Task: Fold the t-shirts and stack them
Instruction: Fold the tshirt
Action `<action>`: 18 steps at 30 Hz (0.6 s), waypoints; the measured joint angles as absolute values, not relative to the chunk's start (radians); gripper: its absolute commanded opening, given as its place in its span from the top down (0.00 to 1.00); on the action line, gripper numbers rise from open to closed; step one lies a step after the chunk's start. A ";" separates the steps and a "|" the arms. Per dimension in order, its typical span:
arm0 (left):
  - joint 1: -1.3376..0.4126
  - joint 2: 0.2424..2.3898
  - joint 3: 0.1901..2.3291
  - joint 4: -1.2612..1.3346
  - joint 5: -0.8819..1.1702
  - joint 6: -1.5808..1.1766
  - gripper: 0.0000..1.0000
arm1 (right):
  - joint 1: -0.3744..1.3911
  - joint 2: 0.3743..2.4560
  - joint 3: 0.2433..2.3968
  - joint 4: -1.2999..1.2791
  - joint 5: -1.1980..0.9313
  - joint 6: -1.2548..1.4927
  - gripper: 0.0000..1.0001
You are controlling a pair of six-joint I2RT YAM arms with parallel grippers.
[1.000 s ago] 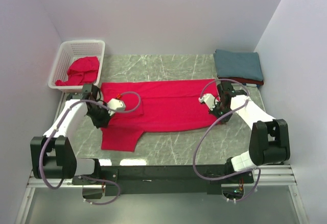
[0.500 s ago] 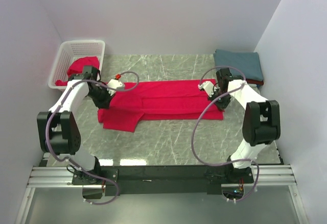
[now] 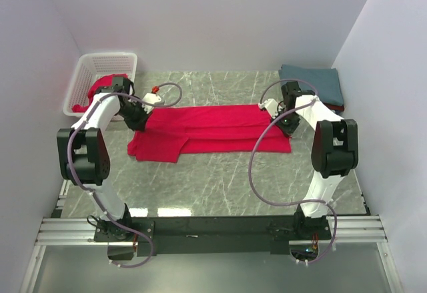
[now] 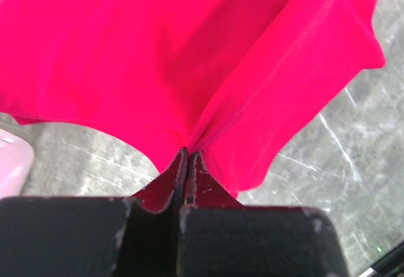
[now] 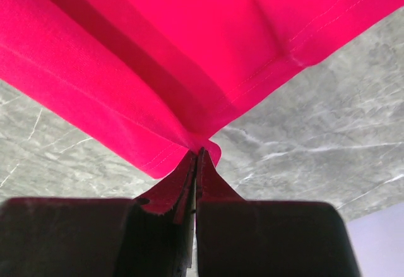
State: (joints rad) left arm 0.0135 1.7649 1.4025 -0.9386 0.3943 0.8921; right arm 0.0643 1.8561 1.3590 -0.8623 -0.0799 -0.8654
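Left arm (image 3: 100, 113): reaching forward, left pincer (image 4: 187, 154) clamped on left edge of red shirt (image 3: 213, 129).
Right arm (image 3: 313, 109): reaching forward, right pincer (image 5: 196, 153) clamped on its right corner.

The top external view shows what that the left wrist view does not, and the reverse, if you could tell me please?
Only the top external view shows the whole red t-shirt lying as a long band, the right gripper at its far end, the white basket and the folded teal-blue t-shirt. Only the left wrist view shows, close up, the left gripper pinched shut on the shirt's edge. Both show red cloth over the marble table.
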 measured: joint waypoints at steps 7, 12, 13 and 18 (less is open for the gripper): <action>0.014 1.809 1.424 -0.904 0.390 0.873 0.99 | 0.062 1.913 1.409 -0.862 -0.079 -0.865 1.00; 0.014 1.831 1.425 -0.888 0.387 0.869 0.99 | 0.062 1.944 1.434 -0.866 -0.076 -0.865 1.00; 0.014 1.835 1.426 -0.883 0.387 0.869 0.99 | 0.062 1.949 1.441 -0.869 -0.076 -0.865 1.00; 0.014 1.847 1.426 -0.869 0.385 0.866 0.99 | 0.062 1.983 1.482 -0.868 -0.073 -0.865 1.00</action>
